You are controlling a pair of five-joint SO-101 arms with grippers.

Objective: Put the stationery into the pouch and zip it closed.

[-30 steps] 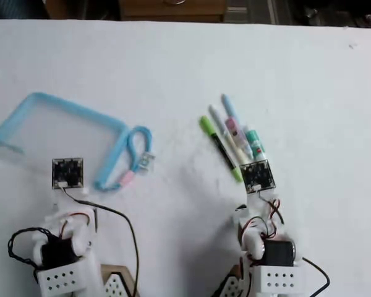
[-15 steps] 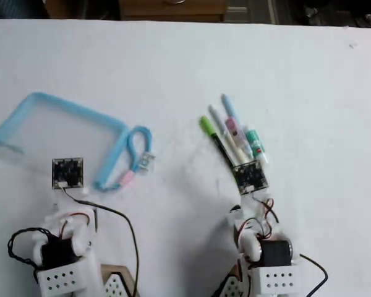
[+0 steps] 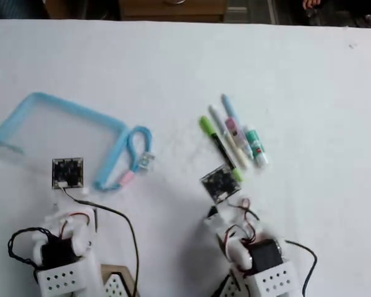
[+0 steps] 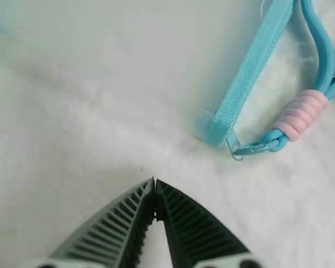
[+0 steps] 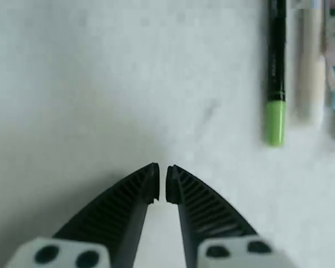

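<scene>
The clear pouch (image 3: 62,127) with a blue rim lies flat at the left of the table, its blue strap (image 3: 136,145) looped off its right end. Several pens (image 3: 235,136) lie side by side right of centre, the green-tipped black one (image 3: 217,145) leftmost. My left gripper (image 4: 154,190) is shut and empty just short of the pouch corner (image 4: 229,111), near the pink bead (image 4: 304,114). My right gripper (image 5: 162,183) is slightly open and empty above bare table. It sits near and to the left of the green-tipped pen (image 5: 276,72).
The left arm's base (image 3: 59,260) and the right arm's base (image 3: 260,263) stand at the table's near edge. A black cable (image 3: 127,229) curls between them. White tabletop stretches behind the pens and the pouch, with dark furniture past the far edge.
The right arm has swung left, off the near ends of the pens and toward the table's middle. The left arm, pouch and pens have not moved.
</scene>
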